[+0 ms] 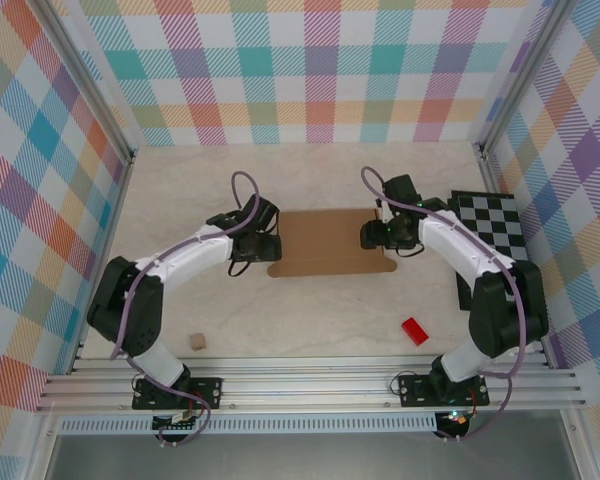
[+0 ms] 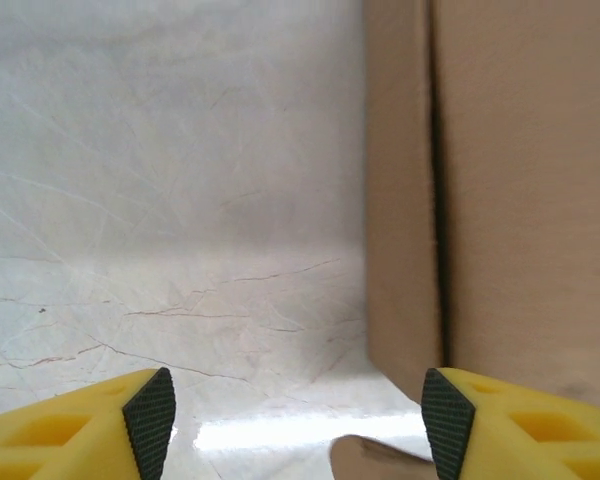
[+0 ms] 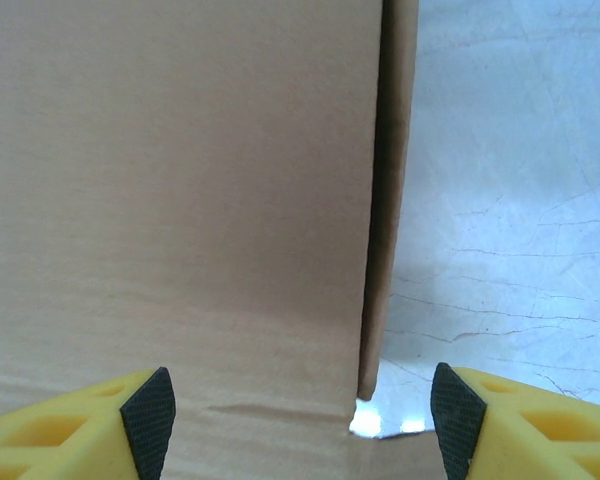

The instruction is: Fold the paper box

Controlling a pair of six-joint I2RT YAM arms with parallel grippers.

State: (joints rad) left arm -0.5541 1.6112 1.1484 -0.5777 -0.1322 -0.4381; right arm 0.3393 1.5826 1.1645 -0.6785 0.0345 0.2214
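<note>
The paper box is a brown cardboard sheet lying on the table's middle. My left gripper is at its left edge and my right gripper at its right edge. In the left wrist view the left gripper stands open over bare table, with the box's narrow side flap just inside the right fingertip. In the right wrist view the right gripper stands open astride the box's right edge; the main panel lies under the left fingertip and a narrow side flap stands between the fingers. Nothing is gripped.
A small red block lies near the right arm's base. A tiny tan cube sits near the left arm's base. A black-and-white checkerboard lies at the right. Plaid walls close off the back and sides.
</note>
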